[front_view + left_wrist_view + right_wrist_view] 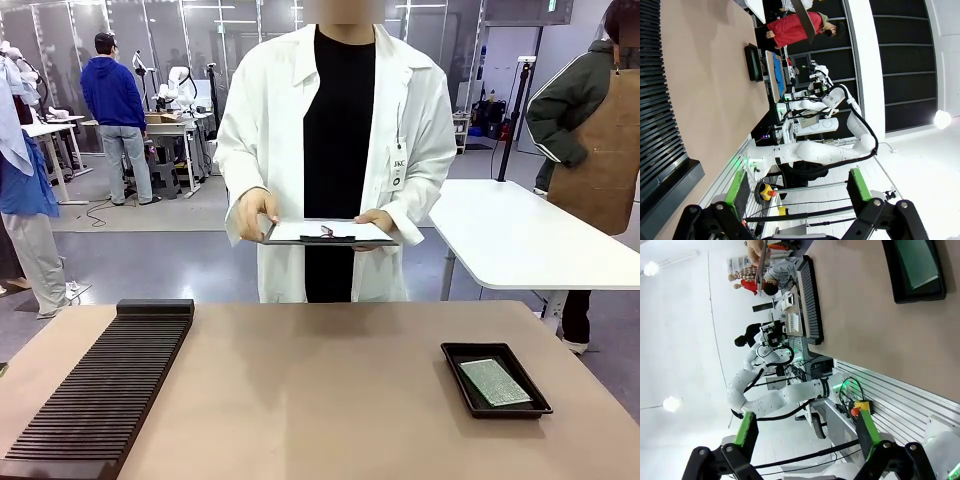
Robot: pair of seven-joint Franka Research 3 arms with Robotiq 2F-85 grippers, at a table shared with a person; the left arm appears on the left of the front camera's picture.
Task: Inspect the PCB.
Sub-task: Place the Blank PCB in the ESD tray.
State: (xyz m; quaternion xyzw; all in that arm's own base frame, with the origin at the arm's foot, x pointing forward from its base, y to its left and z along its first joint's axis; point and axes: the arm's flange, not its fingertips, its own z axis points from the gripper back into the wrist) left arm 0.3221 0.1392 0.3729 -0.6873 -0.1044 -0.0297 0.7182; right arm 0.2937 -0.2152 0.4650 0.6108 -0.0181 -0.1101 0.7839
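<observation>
The PCB [494, 381] is a small green board with a pale speckled face, lying flat in a shallow black tray [455, 372] on the right side of the tan table. The right wrist view has the PCB [917, 262] in the tray [920, 296] at its top right, far from my right gripper [805, 432], which stands open and holds nothing. My left gripper [799, 189] is open too, off the table's near edge with nothing between its green pads. In the left wrist view the tray [754, 62] sits far across the table.
A long black slotted rack [100, 390] lies along the table's left side. At the far side a person in a white coat holds a clipboard [328, 232] with white paper in both hands. A white table [530, 240] stands behind on the right.
</observation>
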